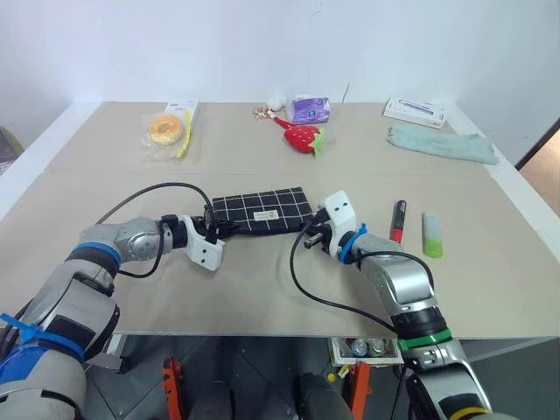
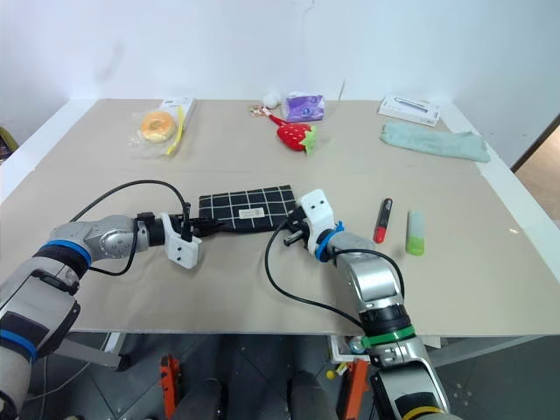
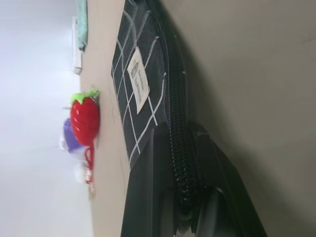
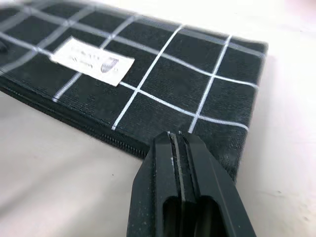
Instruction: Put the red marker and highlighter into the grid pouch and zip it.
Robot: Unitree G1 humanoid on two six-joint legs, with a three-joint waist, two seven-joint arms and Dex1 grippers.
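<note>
Pouch [image 1: 262, 210] lay flat at frame centre, zipper seemingly closed along its near edge, nothing inside yet by my reading. Left gripper [image 1: 213, 229] was clamped on the pouch's left end at the zipper. Right gripper [image 1: 309, 240] sat at the pouch's right corner, fingers [image 4: 180, 170] pressed together, apparently pinching the fabric edge. Marker [image 1: 398, 220] and highlighter [image 1: 432, 234] lay right of centre, apart, untouched. Opening, loading and zipping all remained.

Both arms reach inward, facing each other; the left pincer [image 1: 219, 229] and right pincer [image 1: 308, 238] are clamped tight.
</note>
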